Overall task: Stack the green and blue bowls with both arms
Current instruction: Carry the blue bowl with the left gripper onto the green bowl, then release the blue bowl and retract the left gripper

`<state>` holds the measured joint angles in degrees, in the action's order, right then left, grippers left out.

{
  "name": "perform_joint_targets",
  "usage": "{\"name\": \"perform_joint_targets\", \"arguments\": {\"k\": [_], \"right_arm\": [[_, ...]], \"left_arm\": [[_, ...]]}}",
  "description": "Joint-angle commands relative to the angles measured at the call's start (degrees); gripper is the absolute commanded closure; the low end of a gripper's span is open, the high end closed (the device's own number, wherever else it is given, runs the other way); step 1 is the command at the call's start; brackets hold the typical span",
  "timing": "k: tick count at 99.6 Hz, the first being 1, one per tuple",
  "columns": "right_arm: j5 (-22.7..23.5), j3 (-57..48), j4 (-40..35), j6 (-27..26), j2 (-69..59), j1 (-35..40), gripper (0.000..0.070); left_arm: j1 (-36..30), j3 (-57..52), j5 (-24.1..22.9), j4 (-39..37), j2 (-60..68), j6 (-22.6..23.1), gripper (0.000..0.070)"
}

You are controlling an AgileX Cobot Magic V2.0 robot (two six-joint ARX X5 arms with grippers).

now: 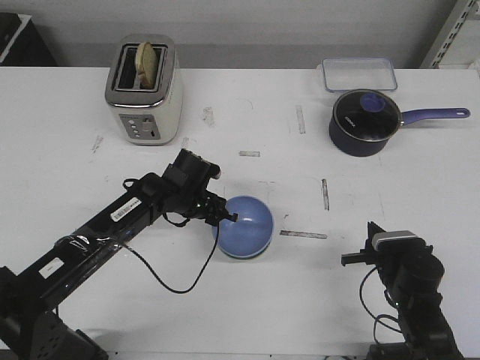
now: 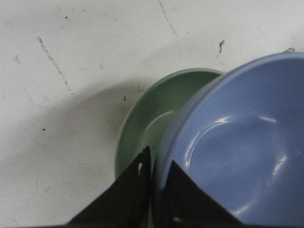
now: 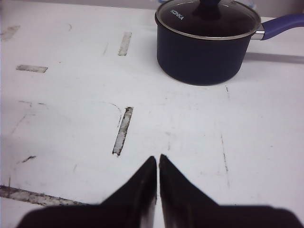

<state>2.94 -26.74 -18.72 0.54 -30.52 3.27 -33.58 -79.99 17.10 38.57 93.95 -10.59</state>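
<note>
Left gripper (image 2: 152, 178): jaws clamped on the rim of the blue bowl (image 1: 244, 226), one finger inside the wall, one outside, w/ almost no gap showing. In the left wrist view the blue bowl sits tilted over the green bowl (image 2: 154, 114) — green peeks out from under it on the gripper's side, so the two overlap but don't look fully nested yet. In the front view green is hidden under blue; only blue shows.

Right gripper (image 3: 157, 185): jaws together, nothing between them, pointing across bare table (image 1: 300, 300) toward the dark pot (image 1: 364, 121).

Taking the blue bowl as landmark: left gripper is at its left edge, touching; right gripper is well apart to its right and nearer the camera; pot is far behind and to the right; toaster (image 1: 144, 90) behind and to the left; clear container (image 1: 358, 73) beyond the pot.

Judgement: stack is nearly made, so the next move prob. turns on blue lying slightly off-centre from green — needs to settle level before release. Left arm is the one in position. Open room all round the bowls, no table edge near, so a slip would only slide the bowl on the top.
</note>
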Motion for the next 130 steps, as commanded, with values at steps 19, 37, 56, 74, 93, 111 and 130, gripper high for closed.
{"name": "perform_joint_targets", "arguments": {"k": [19, 37, 56, 74, 93, 111, 130], "right_arm": [[0.0, -0.2, 0.5, -0.7, -0.4, 0.0, 0.0700], [0.0, -0.2, 0.5, -0.7, -0.3, 0.0, 0.0700], [0.0, -0.2, 0.5, -0.7, -0.3, 0.0, 0.0700], [0.0, -0.2, 0.5, -0.7, -0.3, 0.0, 0.0700], [0.0, -0.2, 0.5, -0.7, -0.3, 0.0, 0.0700], [0.0, -0.2, 0.5, -0.7, -0.3, 0.0, 0.0700], [0.0, -0.2, 0.5, -0.7, -0.3, 0.0, 0.0700]], "left_arm": [[-1.0, -1.1, 0.3, 0.3, 1.2, 0.9, 0.0625], [-1.3, -1.1, 0.3, 0.2, 1.2, 0.9, 0.0285], [-1.4, -1.2, 0.3, -0.1, 1.1, 0.7, 0.0042], [-1.1, -4.0, 0.3, 0.9, 1.0, 0.6, 0.0048], [0.8, -11.3, -0.9, 3.4, 0.2, 0.9, 0.0129], [4.0, -17.6, -6.8, 7.3, -1.8, 1.1, 0.0538], [8.2, -18.2, -12.9, 15.1, -6.1, 3.3, 0.0699]]}}
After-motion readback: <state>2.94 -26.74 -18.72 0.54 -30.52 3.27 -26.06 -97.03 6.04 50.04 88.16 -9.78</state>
